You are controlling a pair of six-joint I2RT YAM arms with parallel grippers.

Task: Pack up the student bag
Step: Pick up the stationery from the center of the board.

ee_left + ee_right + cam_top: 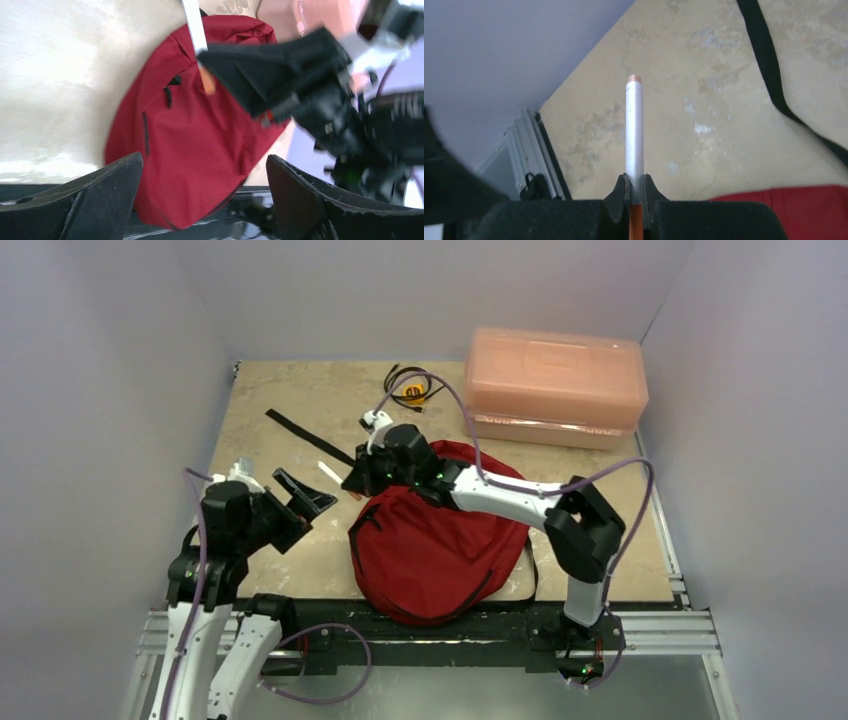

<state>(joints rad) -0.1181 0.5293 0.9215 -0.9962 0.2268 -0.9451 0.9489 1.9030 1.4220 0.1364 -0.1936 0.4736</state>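
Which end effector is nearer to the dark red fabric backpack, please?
Right. The right end effector, shut on a white pen with an orange end, is at the far-left edge of the dark red fabric backpack; the left end effector stands open further left, apart from it.

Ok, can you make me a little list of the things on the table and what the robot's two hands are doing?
student bag: dark red, lying at the near edge of the table
right fingers: shut on a white and orange pen, by the bag's far-left edge
left fingers: wide open, holding nothing, left of the bag
pink box: lid shut, far right corner
black strap: lying flat, beyond the pen
cable: coiled, just left of the box
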